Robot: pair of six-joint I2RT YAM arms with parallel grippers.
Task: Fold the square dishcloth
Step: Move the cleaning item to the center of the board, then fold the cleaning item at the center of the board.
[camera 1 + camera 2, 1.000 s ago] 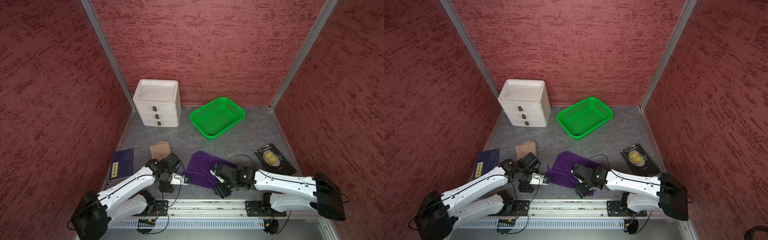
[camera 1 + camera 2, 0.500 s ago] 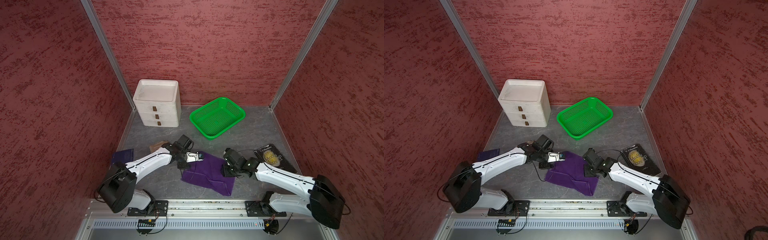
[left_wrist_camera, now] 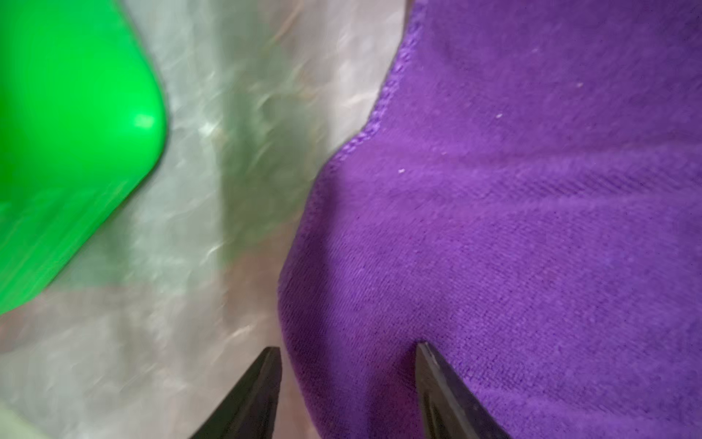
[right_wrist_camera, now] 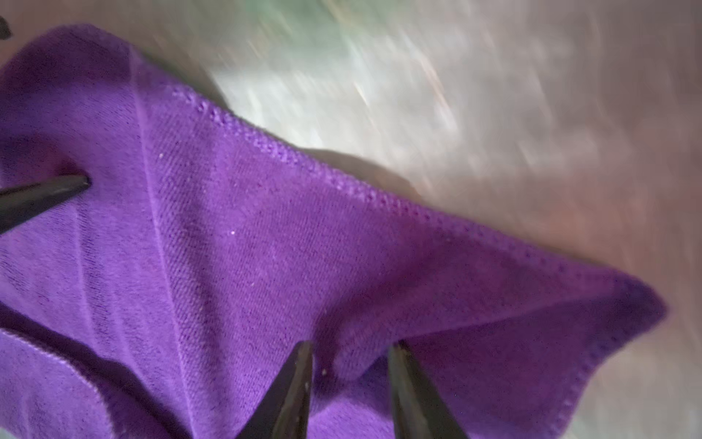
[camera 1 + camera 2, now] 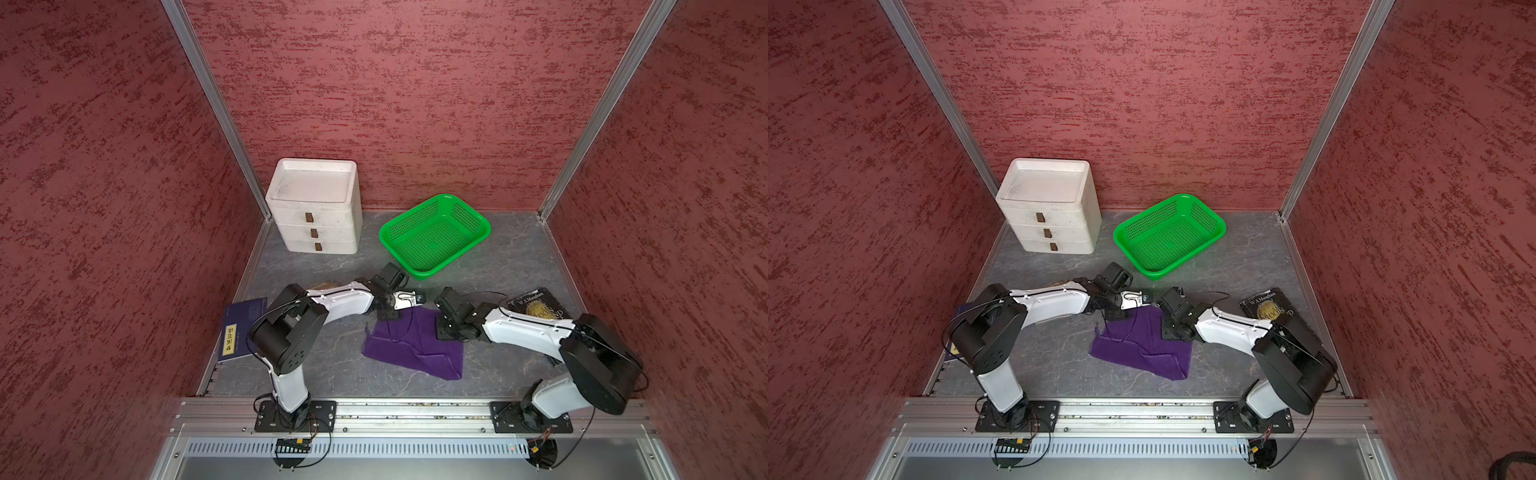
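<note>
- Purple dishcloth (image 5: 415, 345) lies on the grey table (image 5: 507, 266), between both arms, rumpled.
- Left gripper (image 3: 347, 380): jaws parted, cloth edge bunched between the tips; a firm pinch cannot be told.
- Right gripper (image 4: 349, 374): jaws narrowly parted, pinching a raised fold near the cloth's corner.

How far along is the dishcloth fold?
Done: nothing clean yet; the purple dishcloth lies rumpled on the table. In hand: the left gripper and right gripper each straddle cloth at its far edge. Left: carry that edge over and flatten.
</note>
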